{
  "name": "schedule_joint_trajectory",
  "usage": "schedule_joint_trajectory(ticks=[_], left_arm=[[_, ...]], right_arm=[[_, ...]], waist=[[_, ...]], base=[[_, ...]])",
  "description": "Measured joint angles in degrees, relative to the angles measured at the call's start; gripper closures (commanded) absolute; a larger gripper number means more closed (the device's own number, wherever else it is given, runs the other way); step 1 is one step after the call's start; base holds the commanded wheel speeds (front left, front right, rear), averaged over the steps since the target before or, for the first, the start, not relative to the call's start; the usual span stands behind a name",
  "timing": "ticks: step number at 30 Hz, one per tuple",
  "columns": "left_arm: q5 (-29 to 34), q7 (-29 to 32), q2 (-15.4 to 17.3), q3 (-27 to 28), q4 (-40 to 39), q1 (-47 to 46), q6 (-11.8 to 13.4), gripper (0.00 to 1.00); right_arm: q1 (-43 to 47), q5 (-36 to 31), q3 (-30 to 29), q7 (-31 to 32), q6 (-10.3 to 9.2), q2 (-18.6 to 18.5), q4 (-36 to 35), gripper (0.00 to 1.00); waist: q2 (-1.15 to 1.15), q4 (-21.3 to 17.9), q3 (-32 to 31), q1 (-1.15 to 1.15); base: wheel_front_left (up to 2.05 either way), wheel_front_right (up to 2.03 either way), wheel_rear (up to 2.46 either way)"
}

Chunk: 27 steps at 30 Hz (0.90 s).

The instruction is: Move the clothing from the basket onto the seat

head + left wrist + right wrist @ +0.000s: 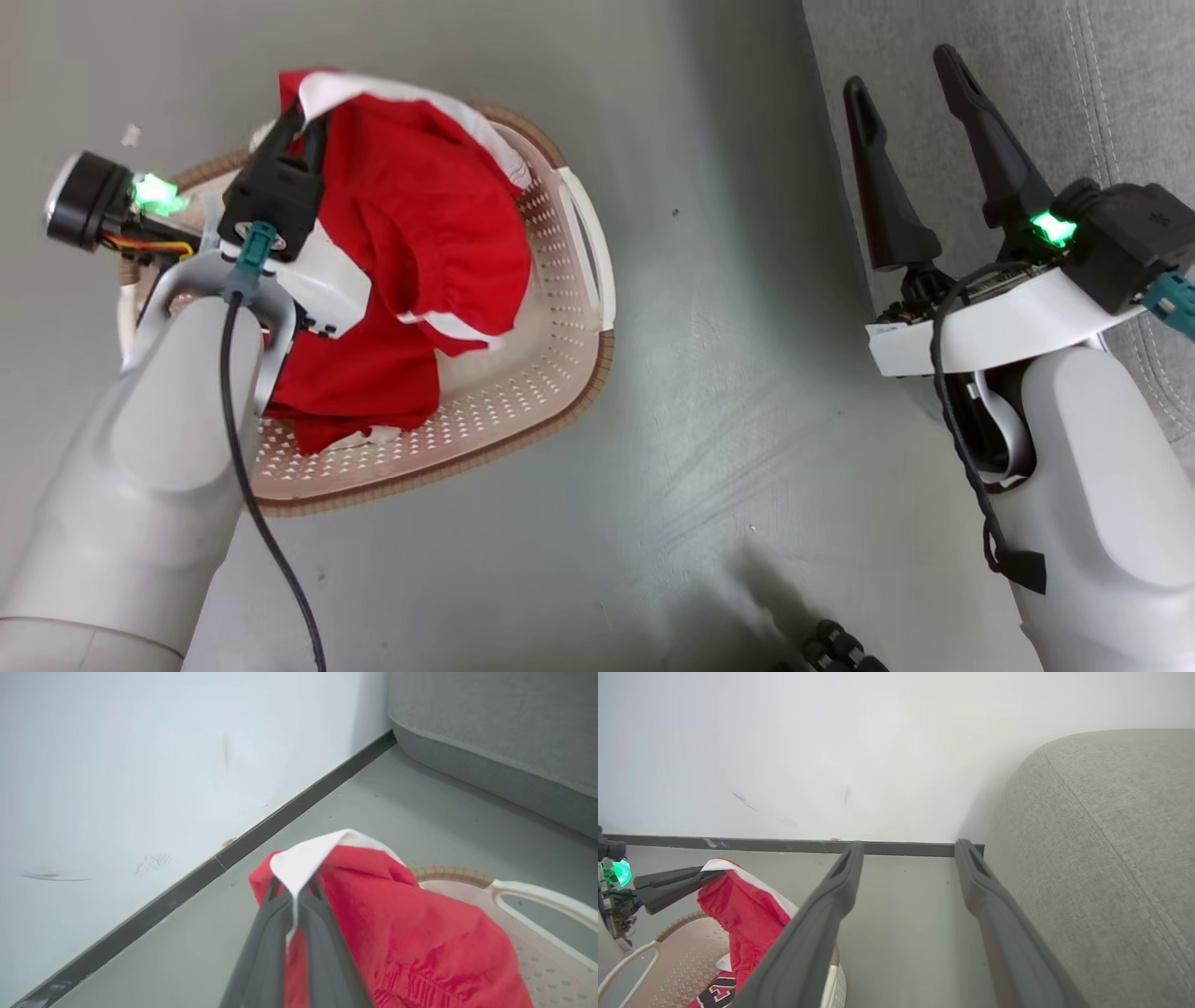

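Clothing (pixel 420 224) hung by its white trim from the left claw (pixel 294 883), clamped fully shut, above the basket (pixel 560 308). The right claw (pixel 901 73) stood wide open and empty beside the seat (pixel 1120 84). The lift needed to clear the rim fully before swinging seatward.

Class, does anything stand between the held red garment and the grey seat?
Nothing visible on the floor between the red garment and the seat; only the open right gripper hangs at the seat's near edge.
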Motion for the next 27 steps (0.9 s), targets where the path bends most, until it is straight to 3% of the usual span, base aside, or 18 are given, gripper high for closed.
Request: schedule_joint_trajectory(ticks=[6,11,16,27], left_arm=[[-1.3,-0.1,1.5,-0.2,-7.8,1.8,-2.2,1.0],[-1.0,-0.2,3.6,-0.1,-15.6,2.4,-2.5,1.0],[-1.3,-0.2,5.2,0.6,-19.0,6.2,-2.5,1.0],[-3.0,-0.2,5.3,-0.3,-23.9,11.4,-4.9,1.0]], right_arm=[[-1.3,-0.5,1.8,0.0,0.0,-1.4,1.6,0.0],[-2.3,-1.1,3.0,0.0,0.0,-3.0,3.1,0.0],[-2.4,-1.3,4.3,0.0,0.0,-4.9,4.9,0.0],[-2.2,-1.5,8.8,0.0,0.01,-8.0,9.1,0.0]], waist=[[0.0,1.3,-2.2,0.0],[0.0,2.6,-4.7,0.0],[0.0,4.0,-7.4,0.0],[0.0,6.9,-14.7,0.0]], base=[[0.0,0.0,0.0],[0.0,0.0,0.0],[0.0,0.0,0.0],[0.0,0.0,0.0]])
